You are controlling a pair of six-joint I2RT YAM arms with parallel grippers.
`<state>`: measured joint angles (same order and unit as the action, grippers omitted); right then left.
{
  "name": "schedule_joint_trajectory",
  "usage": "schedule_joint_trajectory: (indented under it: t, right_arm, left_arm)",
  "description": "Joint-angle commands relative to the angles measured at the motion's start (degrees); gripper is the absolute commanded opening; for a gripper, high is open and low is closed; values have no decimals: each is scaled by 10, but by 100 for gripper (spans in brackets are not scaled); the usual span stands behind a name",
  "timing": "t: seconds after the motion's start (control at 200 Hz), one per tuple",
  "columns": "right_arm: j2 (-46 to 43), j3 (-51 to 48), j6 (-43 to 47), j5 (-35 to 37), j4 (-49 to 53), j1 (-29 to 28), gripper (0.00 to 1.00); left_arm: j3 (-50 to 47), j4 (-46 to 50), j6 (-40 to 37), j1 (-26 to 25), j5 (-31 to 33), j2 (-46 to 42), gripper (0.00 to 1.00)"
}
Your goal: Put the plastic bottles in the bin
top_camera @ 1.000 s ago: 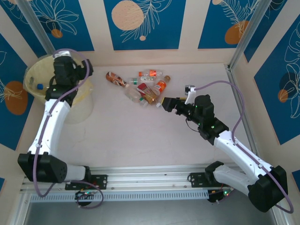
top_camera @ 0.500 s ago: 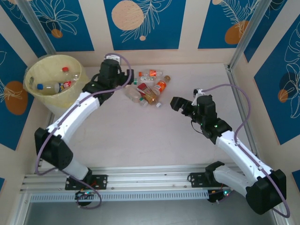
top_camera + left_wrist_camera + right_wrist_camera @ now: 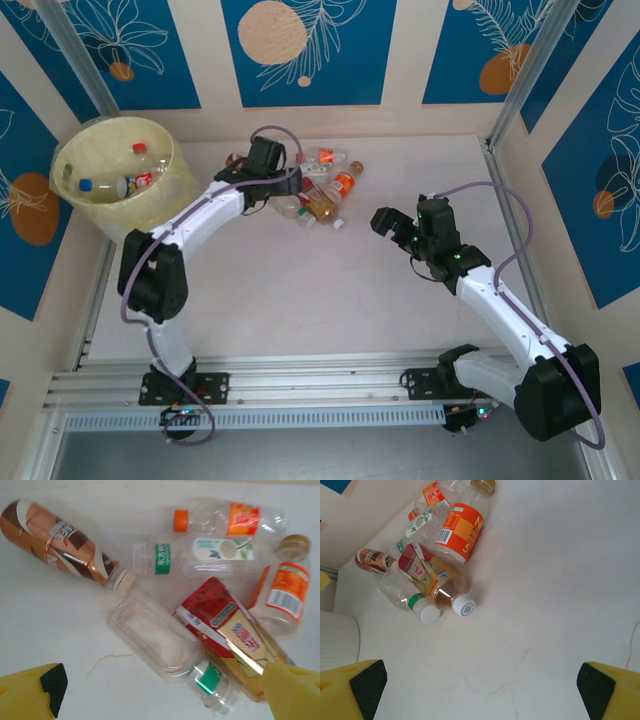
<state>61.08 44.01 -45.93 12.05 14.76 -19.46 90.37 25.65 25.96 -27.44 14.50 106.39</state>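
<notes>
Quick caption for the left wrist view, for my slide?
Open left end effector hovers above a cluster of small colour-labelled plastic bottles on the white table.

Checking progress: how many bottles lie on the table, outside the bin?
6, piled together at the table's far side: brown bottle, orange-capped bottle, green-banded bottle, gold-capped bottle, red-labelled bottle, clear squarish bottle. More may hide underneath.

Our left arm [image 3: 200, 215] stretches forward, its yellow-fingered left gripper [image 3: 284, 184] gaping wide. Our right gripper [image 3: 384, 221] gapes too, its arm bent.
</notes>
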Motion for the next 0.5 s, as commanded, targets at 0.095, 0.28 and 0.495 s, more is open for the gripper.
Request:
schedule_joint_trajectory:
  t: [0.095,0.28,0.495]
  right_arm:
    - [-5,18,-15,-6,20,4,100]
    - [-27,17,-9,-4,39,5,100]
    - [-66,1,-12,9,53,10,100]
  left_arm:
    - [46,65,164,3,72,69,100]
    - [112,124,248,6,92,136,100]
    - [170,151,296,17,86,198,100]
